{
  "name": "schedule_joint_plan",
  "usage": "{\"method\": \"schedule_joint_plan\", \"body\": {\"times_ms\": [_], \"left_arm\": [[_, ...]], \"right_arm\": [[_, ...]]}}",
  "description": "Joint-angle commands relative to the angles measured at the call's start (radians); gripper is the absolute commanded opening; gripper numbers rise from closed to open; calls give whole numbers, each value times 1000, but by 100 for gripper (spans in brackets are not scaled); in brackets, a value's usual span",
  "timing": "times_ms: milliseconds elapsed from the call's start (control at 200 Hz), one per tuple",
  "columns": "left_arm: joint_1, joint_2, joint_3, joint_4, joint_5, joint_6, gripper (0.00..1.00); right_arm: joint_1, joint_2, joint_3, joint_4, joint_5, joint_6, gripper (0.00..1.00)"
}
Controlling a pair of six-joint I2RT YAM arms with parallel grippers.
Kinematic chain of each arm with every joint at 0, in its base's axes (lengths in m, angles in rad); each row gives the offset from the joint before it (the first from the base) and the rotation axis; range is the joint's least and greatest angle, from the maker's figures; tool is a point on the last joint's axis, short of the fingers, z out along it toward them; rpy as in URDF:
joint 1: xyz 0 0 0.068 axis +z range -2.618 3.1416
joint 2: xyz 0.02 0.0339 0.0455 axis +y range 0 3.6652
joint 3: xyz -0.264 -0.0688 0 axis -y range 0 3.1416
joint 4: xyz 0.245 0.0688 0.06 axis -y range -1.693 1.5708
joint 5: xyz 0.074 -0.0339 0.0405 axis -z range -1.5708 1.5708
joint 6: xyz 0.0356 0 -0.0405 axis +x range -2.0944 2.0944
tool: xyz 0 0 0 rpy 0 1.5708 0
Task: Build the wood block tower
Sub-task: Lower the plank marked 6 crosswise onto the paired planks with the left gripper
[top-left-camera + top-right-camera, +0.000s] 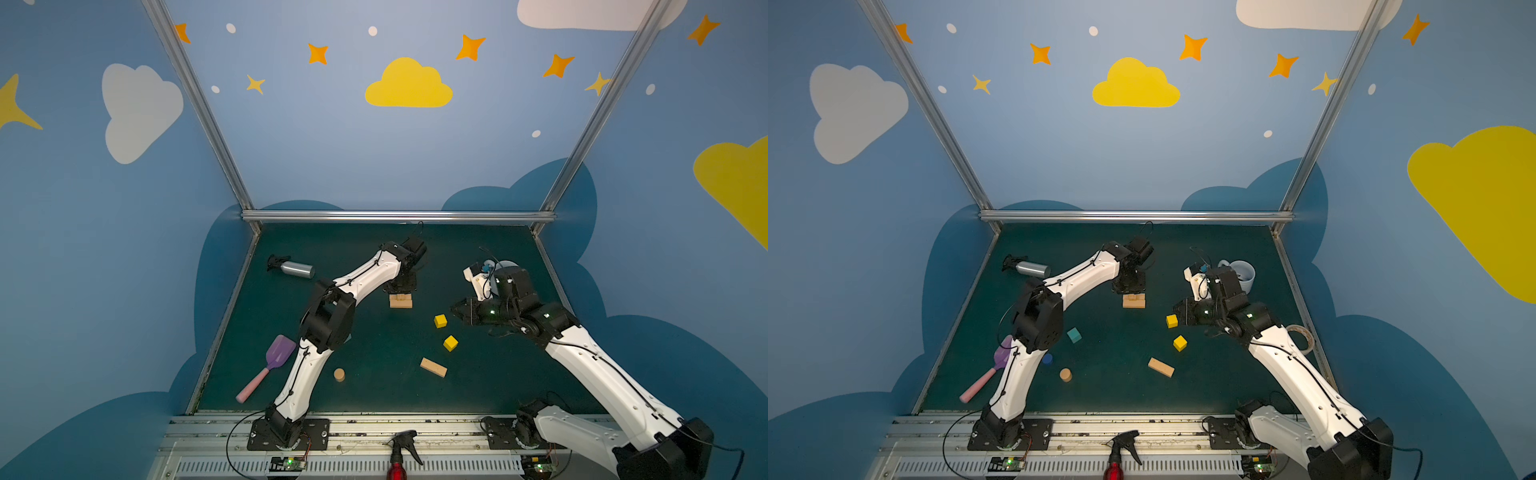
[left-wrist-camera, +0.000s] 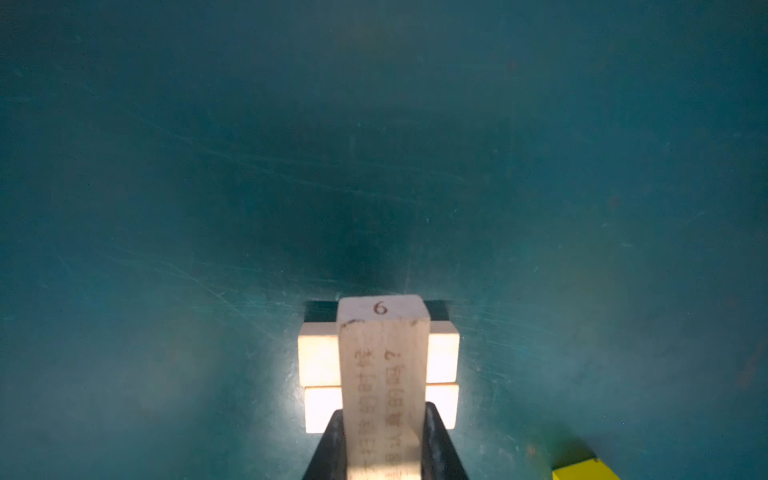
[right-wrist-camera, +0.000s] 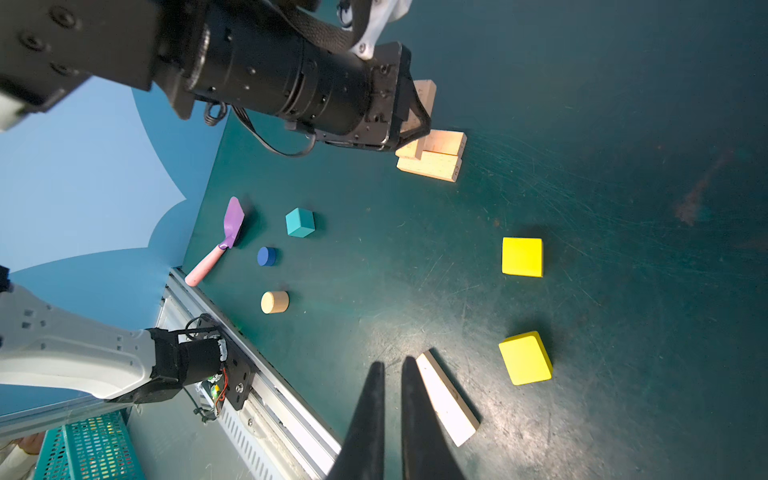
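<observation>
While the left claw (image 2: 383,409) is clamped on a tan plank (image 2: 384,353), that plank lies crosswise over two base planks (image 2: 318,361), which sit side by side on the worktop (image 2: 166,208) directly beneath the claw. The right claw (image 3: 393,363), its tips slightly apart and empty, hovers with a loose plank (image 3: 446,399) just beside it and two yellow cubes (image 3: 522,256) near.

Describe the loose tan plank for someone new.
On the green table, find the two yellow cubes right of centre. The loose plank lies nearer the arm bases. It's the only tan oblong lying alone; the other planks are stacked at the left end effector.
</observation>
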Motion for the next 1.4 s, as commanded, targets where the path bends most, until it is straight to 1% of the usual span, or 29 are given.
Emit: {"method": "schedule_joint_plan", "body": {"times_ms": [0, 165, 315, 531, 851, 1076, 1197, 1397], "left_arm": [[0, -16, -11, -57, -11, -3, 5], [1, -42, -91, -39, -34, -37, 6], [0, -54, -138, 4, -16, -54, 7], [-2, -68, -133, 20, -25, -49, 7], [-2, -36, -60, -34, -49, -7, 12], [2, -11, -32, -46, -36, 0, 16], [2, -10, -33, -49, -35, 3, 18], [3, -3, -35, -49, -34, 6, 19]], "right_arm": [[2, -3, -7, 24, -15, -9, 11], [3, 3, -20, 41, -24, -4, 10], [2, 5, -40, 61, -30, 5, 9], [3, -16, -46, 54, -22, 7, 9], [2, -12, -37, 62, -30, 14, 8], [3, -12, -35, 52, -25, 11, 8], [2, -18, -38, 54, -22, 16, 8], [3, -23, -42, 56, -22, 22, 8]]}}
